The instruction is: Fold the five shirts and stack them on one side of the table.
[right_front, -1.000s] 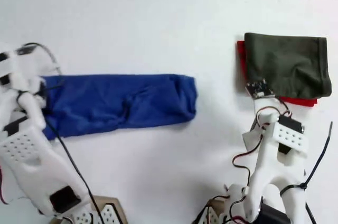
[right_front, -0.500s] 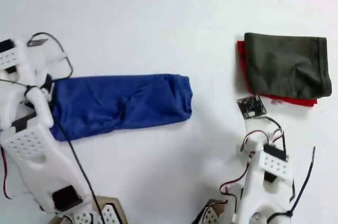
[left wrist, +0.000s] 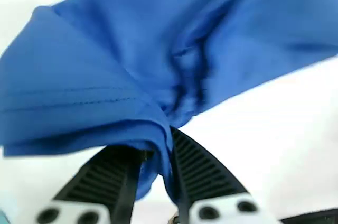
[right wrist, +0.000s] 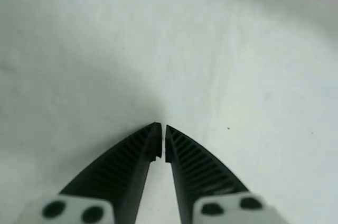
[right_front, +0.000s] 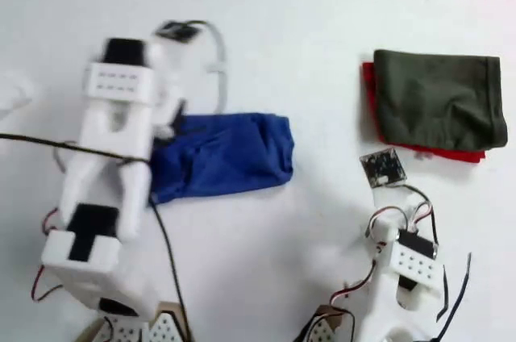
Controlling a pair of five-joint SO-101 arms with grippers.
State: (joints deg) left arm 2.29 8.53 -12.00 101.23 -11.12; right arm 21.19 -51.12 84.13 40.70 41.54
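The white tabletop (right_front: 266, 43) is the biggest thing here. The left arm (right_front: 113, 140) leans over its left half, and under it lies the blue shirt (right_front: 230, 152), folded into a long strip. On the right side, well apart from it, a folded green shirt (right_front: 435, 96) sits on top of a red shirt (right_front: 368, 92), so that looks like the pile. The right arm (right_front: 407, 257) is near the front edge, just beside the pile. Its jaws are pressed together with nothing in them, over bare tabletop. The left arm's jaws are pinching one end of the blue shirt (left wrist: 158, 49), and the cloth bends up from them. I think the job now is to fold this shirt in half. To do it well, the arm should carry the pinched end low and straight over to the far end. The two edges should line up, with no bumps, before the jaws let go. Pulling too hard could drag the whole shirt along.
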